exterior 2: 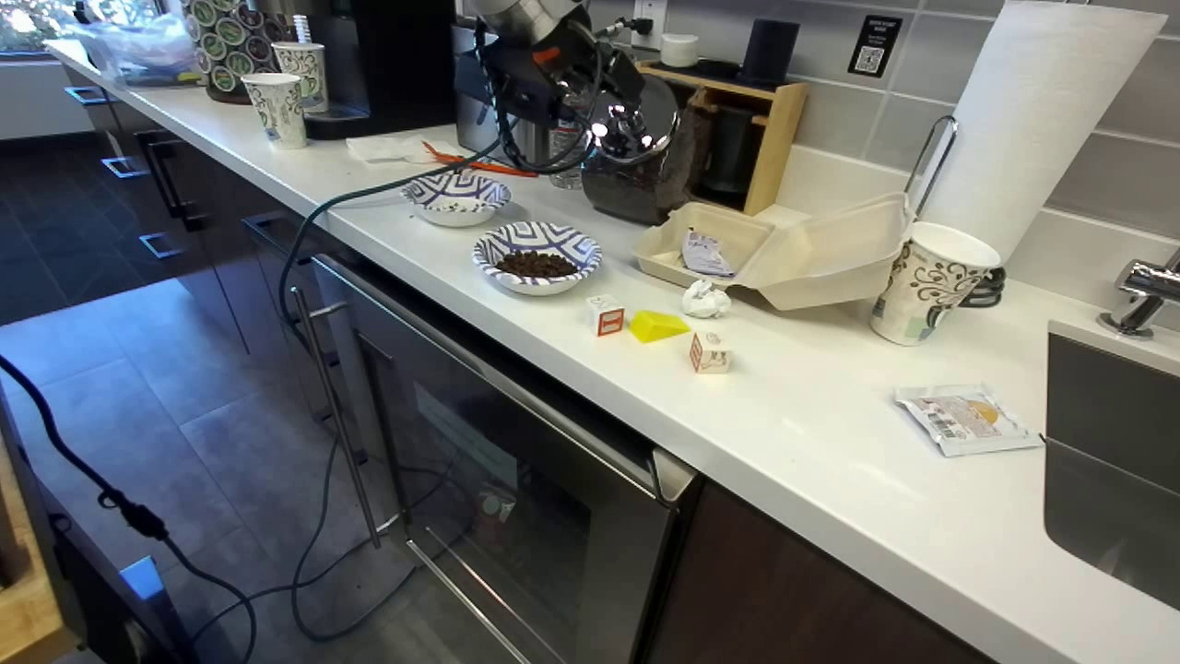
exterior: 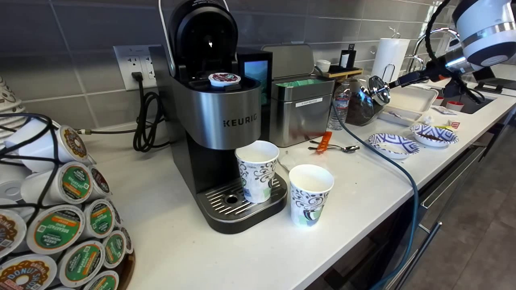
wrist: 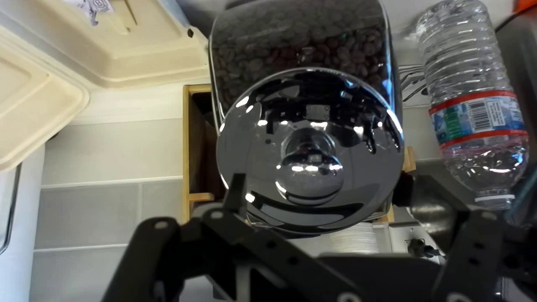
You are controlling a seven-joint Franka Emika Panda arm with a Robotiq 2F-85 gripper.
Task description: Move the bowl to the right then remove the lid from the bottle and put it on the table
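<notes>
A glossy grey-tiled wall [exterior: 100, 36] ran along the back, with a white outlet [exterior: 139, 60] set into it. In an exterior view, a bright window [exterior 2: 28, 23] stood at the far end. Dark cabinets [exterior 2: 219, 258] lined up beside a glass-fronted appliance [exterior 2: 525, 498] with a long metal handle [exterior 2: 336, 417]. The floor [exterior 2: 258, 452] of large grey tiles looked pale nearby and dark toward the window.

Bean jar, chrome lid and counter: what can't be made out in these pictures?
Bean jar, mouth: wrist view, behind the chrome lid.
Gripper, contact with lid: wrist view, fingertip overlaps rim, depth unclear.
Water bottle, top: in an exterior view, behind the gripper.
Sink: in an exterior view, cut off by right edge.
Packet beside sink, fine print: in an exterior view, too small.
</notes>
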